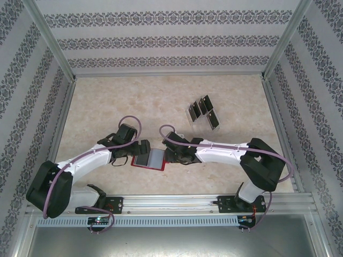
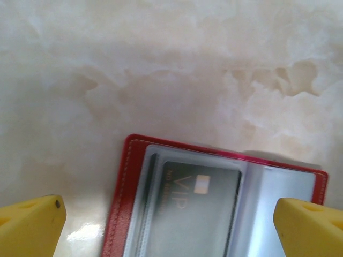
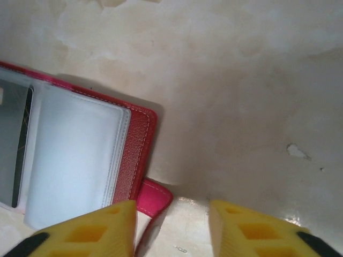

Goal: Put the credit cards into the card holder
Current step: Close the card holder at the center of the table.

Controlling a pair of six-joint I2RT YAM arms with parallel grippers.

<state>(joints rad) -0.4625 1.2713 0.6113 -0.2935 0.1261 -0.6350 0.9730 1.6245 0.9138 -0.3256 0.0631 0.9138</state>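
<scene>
The card holder [image 1: 150, 159], a red wallet, lies open on the table between my two grippers. In the left wrist view the card holder [image 2: 128, 187] has one black credit card [image 2: 201, 206] marked VIP inside a grey pocket. My left gripper [image 2: 171, 230] hangs wide open over it, its fingertips on either side and holding nothing. My right gripper [image 3: 171, 230] is partly open and closing at the card holder's right edge [image 3: 136, 155]. The snap tab [image 3: 155, 197] lies just beside its left finger [image 3: 86, 233]. More black credit cards [image 1: 203, 105] stand at the back right.
A pale clear tray [image 1: 192, 113] holds the standing cards on the far right part of the marble-patterned table [image 1: 107, 101]. Patterned walls with metal posts close in the sides and back. A metal rail [image 1: 177, 206] runs along the near edge.
</scene>
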